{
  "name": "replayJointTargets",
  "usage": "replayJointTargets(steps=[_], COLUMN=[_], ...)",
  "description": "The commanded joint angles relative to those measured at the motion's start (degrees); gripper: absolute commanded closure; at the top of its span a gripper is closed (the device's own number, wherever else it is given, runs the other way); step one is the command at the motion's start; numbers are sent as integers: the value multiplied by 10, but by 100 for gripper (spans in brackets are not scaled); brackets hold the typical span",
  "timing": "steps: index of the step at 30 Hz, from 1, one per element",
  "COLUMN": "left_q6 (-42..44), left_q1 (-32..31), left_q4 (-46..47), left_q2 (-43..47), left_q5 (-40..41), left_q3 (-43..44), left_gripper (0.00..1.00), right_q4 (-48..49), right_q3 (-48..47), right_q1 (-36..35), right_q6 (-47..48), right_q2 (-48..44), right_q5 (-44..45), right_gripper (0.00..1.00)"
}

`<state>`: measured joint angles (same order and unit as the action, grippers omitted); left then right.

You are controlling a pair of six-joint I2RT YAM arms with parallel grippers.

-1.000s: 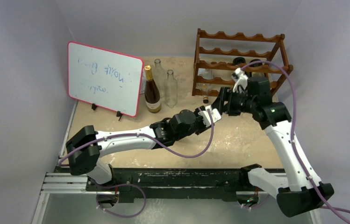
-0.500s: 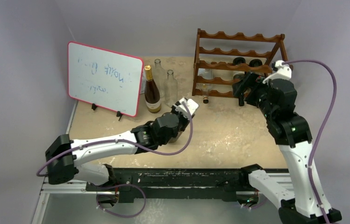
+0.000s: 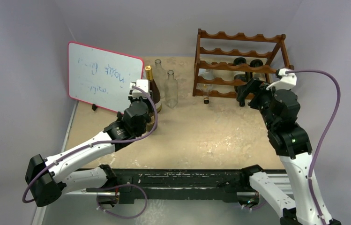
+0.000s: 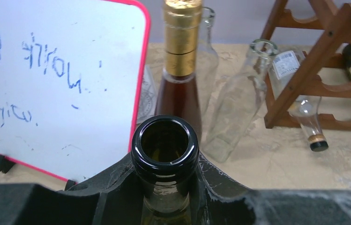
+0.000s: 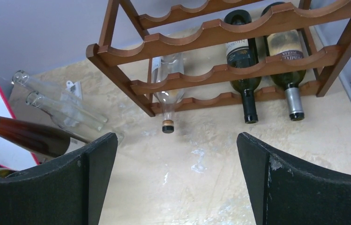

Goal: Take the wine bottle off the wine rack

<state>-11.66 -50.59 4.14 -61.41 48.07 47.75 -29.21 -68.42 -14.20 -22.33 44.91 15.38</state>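
- Wine rack (image 5: 117,52): reddish-brown wood, smooth, a soft sheen on it.
- Wine bottle (image 4: 164,146): dark glass, glossy at the rim.
- Amber bottle (image 4: 179,98): shiny gold foil on its neck.
- Desk (image 5: 197,183): matt beige, mottled, scuffed.
- Right pincer (image 5: 175,138): fingers (image 5: 286,187) matt black, grainy.

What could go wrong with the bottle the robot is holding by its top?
1. The left gripper grips the dark bottle only by its smooth glass neck, so the bottle might slip down or swing.
2. The gold-topped bottle and a clear bottle stand just behind it, beside the whiteboard. A small push forward could knock one of them over.
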Motion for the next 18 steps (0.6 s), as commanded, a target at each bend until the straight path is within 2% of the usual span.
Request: replayJointTargets(steps=[1,5,9,18], left_q6=[-29,-37,-35,-34], left_q1=[20,37,58,71], left_q4=[91,113,157,180], left_q2=[25,16,2,-47], left_q5=[39,62,52,41], left_q3=[-8,-18,-25,-22], left_gripper=[100,100,100,100], right_q4=[68,81,81,72], right_q3=[22,38,43,49], right_q1=[0,0,0,0], right_q6=[52,65,68,63], right_q2=[-47,-74,-85,-85], right_q5=[-7,-4,2,7], right_gripper=[0,0,0,0])
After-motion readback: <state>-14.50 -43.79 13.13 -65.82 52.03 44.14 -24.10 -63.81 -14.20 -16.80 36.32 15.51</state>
